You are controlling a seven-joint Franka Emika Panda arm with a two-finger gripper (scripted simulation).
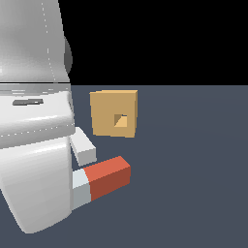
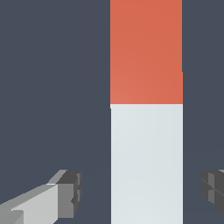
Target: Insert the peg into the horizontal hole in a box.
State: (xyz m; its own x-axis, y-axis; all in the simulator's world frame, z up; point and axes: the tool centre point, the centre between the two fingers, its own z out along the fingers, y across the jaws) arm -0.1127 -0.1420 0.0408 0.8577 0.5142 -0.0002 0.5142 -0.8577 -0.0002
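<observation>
The tan box (image 1: 107, 111) stands on the dark floor, and the small square hole (image 1: 121, 120) in its face shows a lighter orange inside. The peg (image 1: 107, 178) lies nearer the camera than the box, with its red end toward the exterior view's right; most of its grey-white part is hidden behind the arm. In the wrist view the peg (image 2: 146, 131) runs between the fingers. My gripper (image 2: 142, 190) is open and straddles the white part, with a gap on each side. One light finger (image 1: 85, 146) shows beside the peg, and the peg's tip is apart from the box.
The arm's large white body (image 1: 34, 145) fills the exterior view's left and hides most of the gripper. The floor (image 1: 193, 160) is flat dark grey-blue, with black background beyond its far edge.
</observation>
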